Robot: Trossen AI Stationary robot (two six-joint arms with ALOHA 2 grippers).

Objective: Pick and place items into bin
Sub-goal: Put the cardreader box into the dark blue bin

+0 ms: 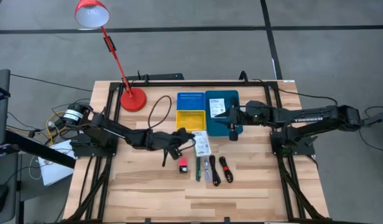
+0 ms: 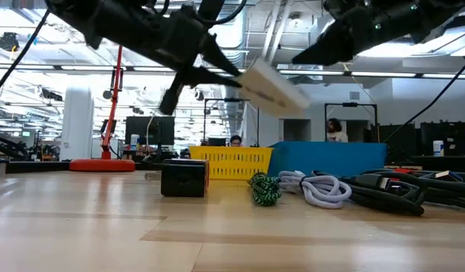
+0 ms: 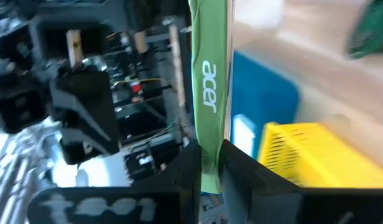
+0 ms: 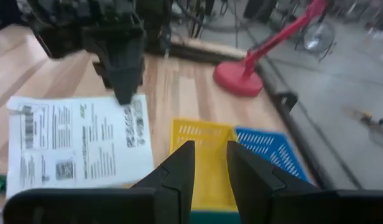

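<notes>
The left tool [image 1: 190, 140] is clenched on the white packet [image 1: 201, 144], holding it clear of the bench [image 1: 154, 186] just in front of the yellow bin [image 1: 191, 118]. The right tool [image 1: 233, 134] hangs over the blue bin [image 1: 222, 104], fingers slightly parted and holding nothing. The red block [image 1: 183, 165], green cord [image 1: 198, 168] and cables [image 1: 220, 169] lie on the bench.

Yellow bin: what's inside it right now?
The yellow slatted plastic bin looks empty in the high view. Its near edge is covered by the white flat packet held in the left pincer.
</notes>
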